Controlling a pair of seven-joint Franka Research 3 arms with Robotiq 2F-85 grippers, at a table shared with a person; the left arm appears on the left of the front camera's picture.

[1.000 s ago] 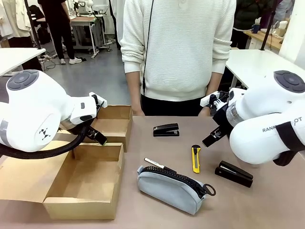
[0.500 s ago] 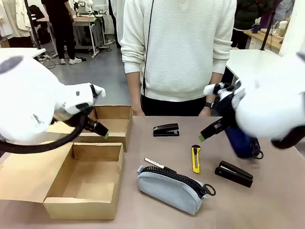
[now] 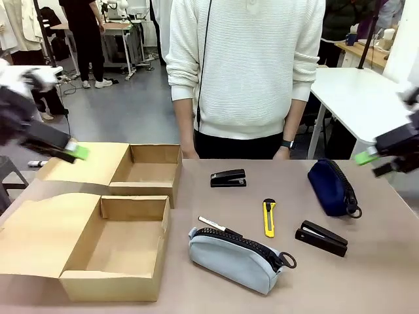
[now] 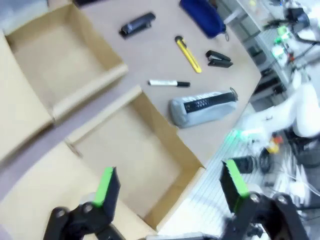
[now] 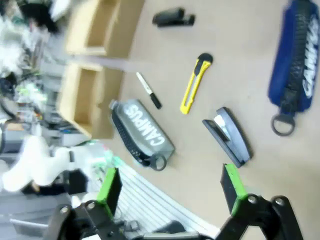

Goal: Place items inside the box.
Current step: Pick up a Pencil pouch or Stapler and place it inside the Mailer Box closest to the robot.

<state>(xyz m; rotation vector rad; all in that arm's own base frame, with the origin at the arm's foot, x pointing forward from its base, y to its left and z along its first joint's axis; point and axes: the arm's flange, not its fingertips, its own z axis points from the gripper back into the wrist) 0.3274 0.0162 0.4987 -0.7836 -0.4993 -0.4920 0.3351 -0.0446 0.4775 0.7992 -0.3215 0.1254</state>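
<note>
The box (image 3: pixel 116 247) stands open at the front left, its flap lid lying flat to the left; it also shows as the box (image 4: pixel 134 152) and the box (image 5: pixel 83 99). On the table lie a black stapler (image 3: pixel 228 178), a yellow utility knife (image 3: pixel 269 217), a white marker (image 3: pixel 213 224), a grey "CAMPUS" pouch (image 3: pixel 236 256) and a second black stapler (image 3: pixel 321 238). My left gripper (image 3: pixel 65 149) hangs open at the far left, above the boxes (image 4: pixel 170 182). My right gripper (image 3: pixel 374 163) hangs open at the far right, high over the items (image 5: pixel 170 187). Both hold nothing.
A smaller open cardboard box (image 3: pixel 147 167) sits behind the box. A dark blue pouch (image 3: pixel 332 186) lies at the back right. A person in a white sweater (image 3: pixel 245 72) stands at the table's far edge, hands down behind it.
Both arms have swung back from the table's middle to the picture's edges and are motion-blurred. The dark blue pouch, hidden before by the right arm, now shows. No item has moved.
</note>
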